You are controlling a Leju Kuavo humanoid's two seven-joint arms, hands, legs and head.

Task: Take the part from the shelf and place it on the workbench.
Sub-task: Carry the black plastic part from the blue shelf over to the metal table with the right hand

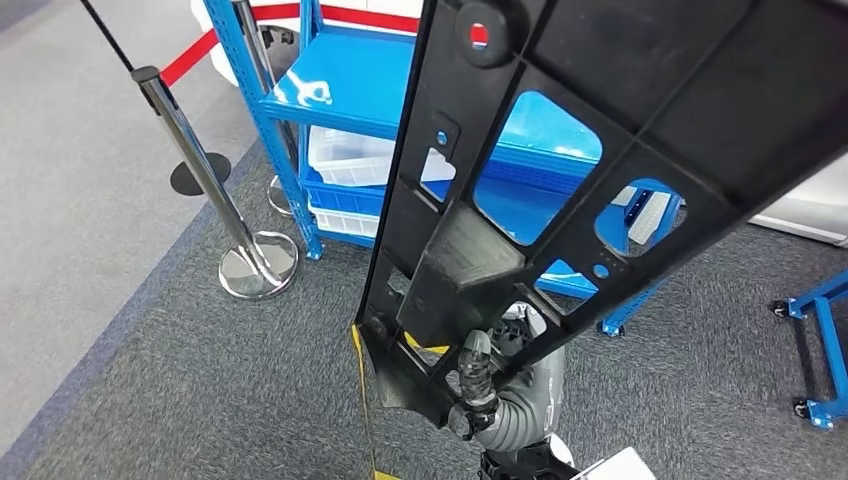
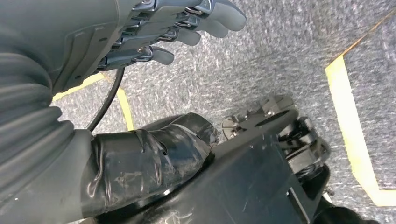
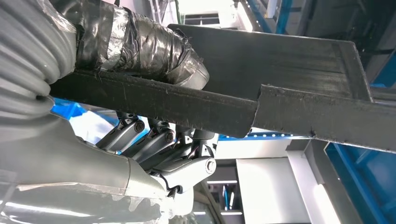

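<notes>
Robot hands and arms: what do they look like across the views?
Left robot hand: grey ribbed wrist cover, smooth grey back plate, dark metallic jointed fingers with grey tips, thumb wrapped in glossy black tape, a thin black cable running beside it. Right robot hand: same ribbed cover, silver shell, exposed pivot screws, black-taped thumb.

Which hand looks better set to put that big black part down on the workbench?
Right, probably. The right hand clamps the black part, thumb on one side of its edge, fingers curled on the other. The left hand has its fingers stretched away over the carpet; just its thumb lies against the part.
</notes>
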